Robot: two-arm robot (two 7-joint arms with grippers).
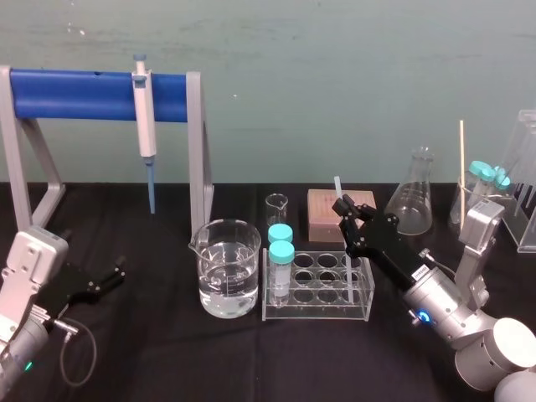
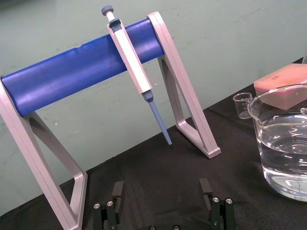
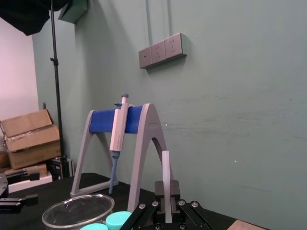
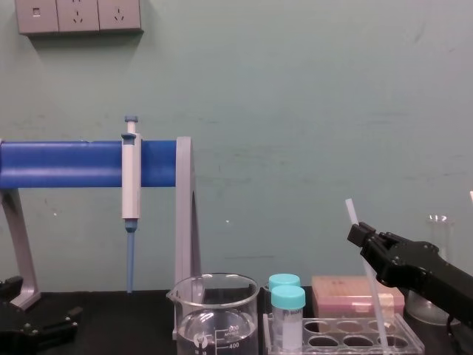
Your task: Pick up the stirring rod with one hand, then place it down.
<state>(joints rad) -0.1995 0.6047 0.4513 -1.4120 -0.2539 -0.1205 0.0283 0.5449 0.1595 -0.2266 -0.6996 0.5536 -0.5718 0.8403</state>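
Note:
The stirring rod (image 1: 338,191) is a thin, whitish, translucent stick that stands nearly upright over the clear test tube rack (image 1: 318,311). Its lower end reaches down into one of the rack's wells. My right gripper (image 1: 343,206) is shut on the rod's upper part, and a short tip sticks out above the fingers. The right wrist view shows the rod (image 3: 166,172) pinched between the black jaws of the right gripper (image 3: 167,197). In the chest view the rod (image 4: 353,214) leans slightly left above the right gripper (image 4: 363,238). My left gripper (image 1: 115,272) rests open at the far left, its fingers (image 2: 117,190) spread apart.
A beaker of water (image 1: 228,268) and two blue-capped tubes (image 1: 280,247) stand left of the rod. Behind the rack are a small beaker (image 1: 276,205), a brownish block (image 1: 335,213) and a conical flask (image 1: 414,197). A pipette (image 1: 146,117) hangs on the blue stand (image 1: 84,84).

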